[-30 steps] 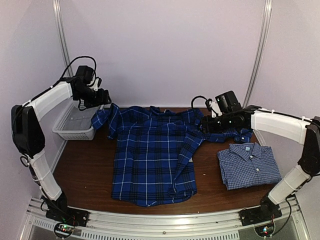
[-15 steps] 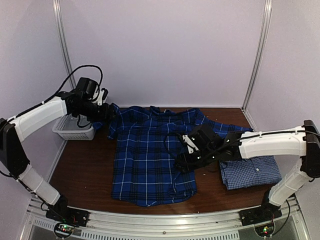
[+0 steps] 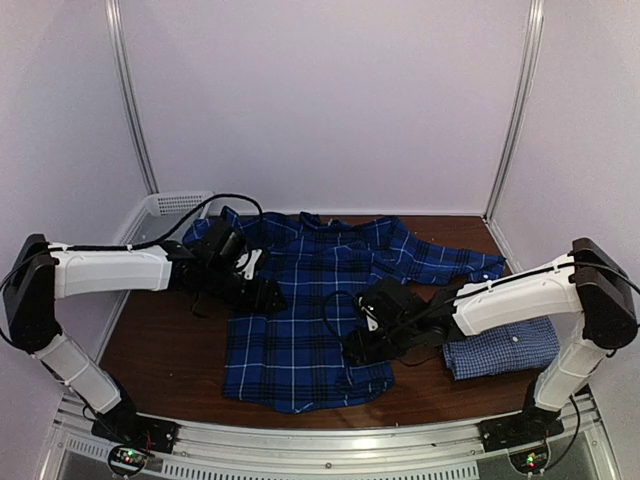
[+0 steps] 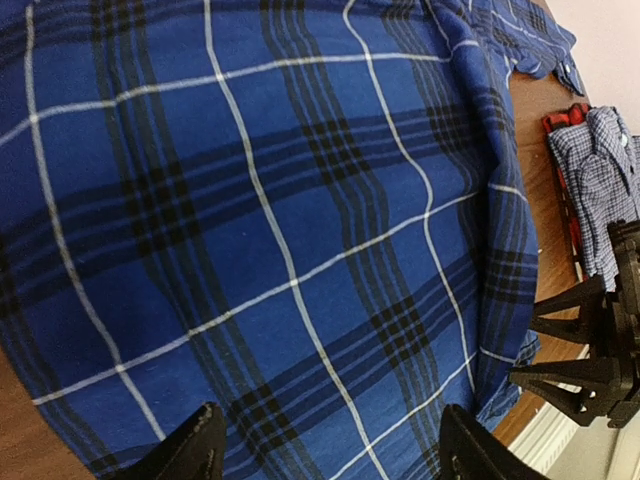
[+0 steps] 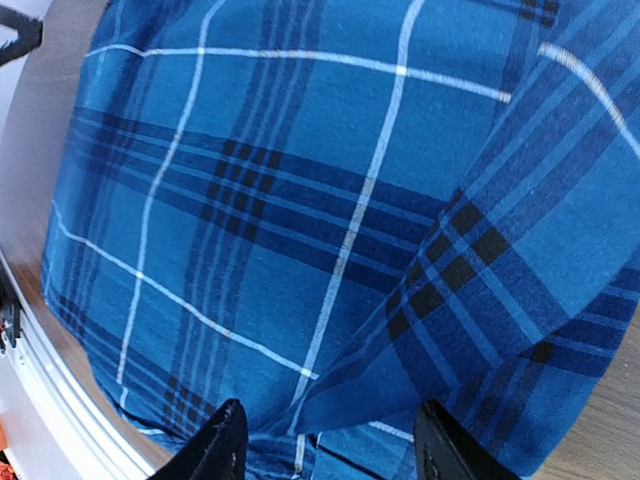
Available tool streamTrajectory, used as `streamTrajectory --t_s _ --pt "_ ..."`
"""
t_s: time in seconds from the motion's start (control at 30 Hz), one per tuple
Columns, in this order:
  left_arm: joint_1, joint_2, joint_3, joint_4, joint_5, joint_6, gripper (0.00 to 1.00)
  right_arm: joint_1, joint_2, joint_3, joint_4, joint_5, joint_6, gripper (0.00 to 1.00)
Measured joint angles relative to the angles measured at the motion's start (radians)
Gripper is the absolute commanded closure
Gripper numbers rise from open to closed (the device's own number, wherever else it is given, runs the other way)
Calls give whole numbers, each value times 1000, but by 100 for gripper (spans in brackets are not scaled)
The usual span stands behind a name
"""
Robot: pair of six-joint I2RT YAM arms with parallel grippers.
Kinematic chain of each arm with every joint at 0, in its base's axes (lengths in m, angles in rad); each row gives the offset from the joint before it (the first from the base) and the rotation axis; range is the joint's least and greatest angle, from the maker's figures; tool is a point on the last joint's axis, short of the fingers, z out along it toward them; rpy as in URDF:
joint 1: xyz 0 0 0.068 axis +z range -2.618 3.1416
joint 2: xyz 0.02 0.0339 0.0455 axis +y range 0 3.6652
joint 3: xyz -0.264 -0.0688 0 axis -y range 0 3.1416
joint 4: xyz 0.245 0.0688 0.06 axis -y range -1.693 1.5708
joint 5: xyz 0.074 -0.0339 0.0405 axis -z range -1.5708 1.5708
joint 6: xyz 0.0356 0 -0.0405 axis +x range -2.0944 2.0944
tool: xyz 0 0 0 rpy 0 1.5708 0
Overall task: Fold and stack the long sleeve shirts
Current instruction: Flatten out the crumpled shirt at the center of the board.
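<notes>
Left claw (image 4: 325,452) and right claw (image 5: 330,445) both hung spread wide, holding nothing, over the plaid shirt (image 3: 300,335) on the worktop (image 3: 165,345), at its 9 and 4 o'clock sides.

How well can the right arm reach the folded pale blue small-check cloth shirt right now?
Probably yes. The pale check shirt lies on the right arm's own side with nothing on top of it. The open, empty right gripper hangs over the dark blue plaid shirt and would need to draw back toward it.
</notes>
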Motion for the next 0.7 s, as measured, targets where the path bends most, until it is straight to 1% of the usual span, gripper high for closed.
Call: streamTrajectory --t_s 0.17,0.2,0.33,0.4,0.57,0.7 --pt "-47 49 -61 82 37 -54 26 0 53 2 12 2 21 61" --pt "-52 56 -76 99 44 -61 26 0 57 2 14 3 26 66" --pt "-63 83 -119 132 63 -80 26 -3 59 7 15 10 30 92" --pt "-65 93 -143 138 66 -83 26 -6 59 12 12 16 29 100" --pt "-65 94 -190 137 66 -83 26 -17 42 14 -29 34 18 100" --pt "-65 82 -213 154 68 -82 25 -31 -42 -20 -81 59 13 100"
